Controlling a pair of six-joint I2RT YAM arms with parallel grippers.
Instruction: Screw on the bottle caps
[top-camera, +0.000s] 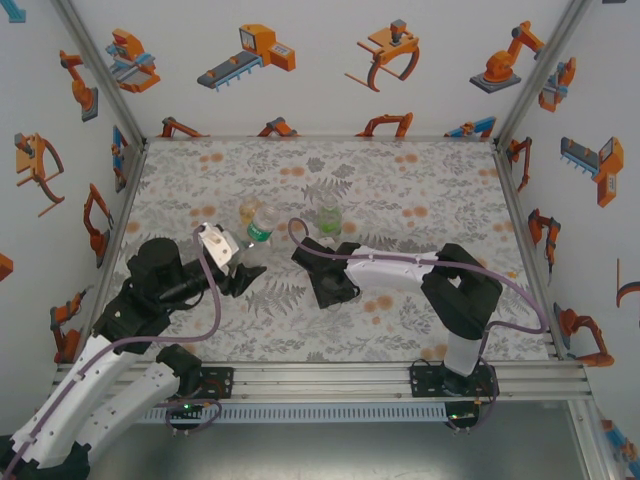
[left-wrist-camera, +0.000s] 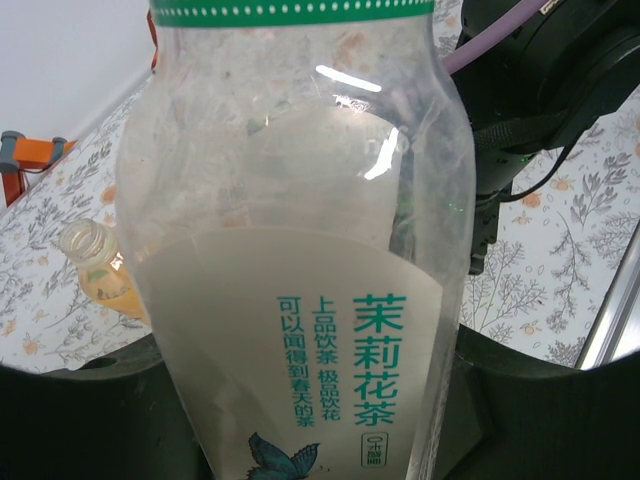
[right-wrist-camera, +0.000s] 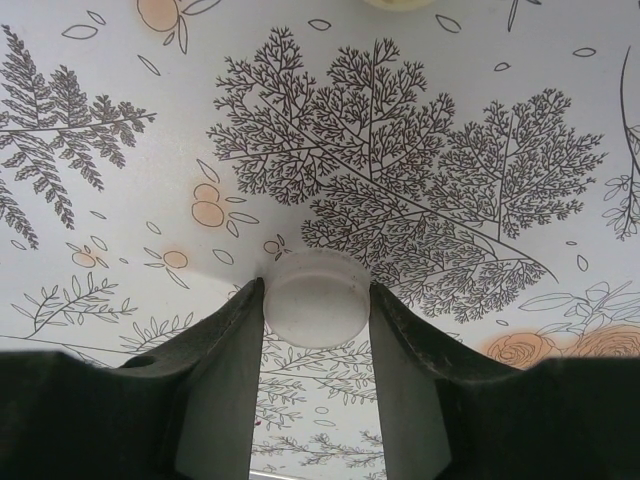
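Observation:
My left gripper (left-wrist-camera: 310, 415) is shut on the clear bottle (left-wrist-camera: 300, 250) with the green label, its dark fingers (left-wrist-camera: 90, 420) on either side of the lower body. That bottle (top-camera: 261, 229) is held well above the table, left of centre. Behind it is the amber bottle (left-wrist-camera: 100, 270), its neck open. The green-tinted bottle (top-camera: 328, 218) stands further right. My right gripper (right-wrist-camera: 317, 292) is low over the table, its two fingertips pressed against both sides of a white bottle cap (right-wrist-camera: 318, 312) that lies flat on the cloth. From above, the right gripper (top-camera: 331, 285) hides that cap.
The table (top-camera: 420, 200) wears a cloth with a leaf and flower print and is walled at the back and both sides. A pale round thing (right-wrist-camera: 398, 3) peeks in at the top edge of the right wrist view. The right arm (left-wrist-camera: 560, 80) looms behind the held bottle.

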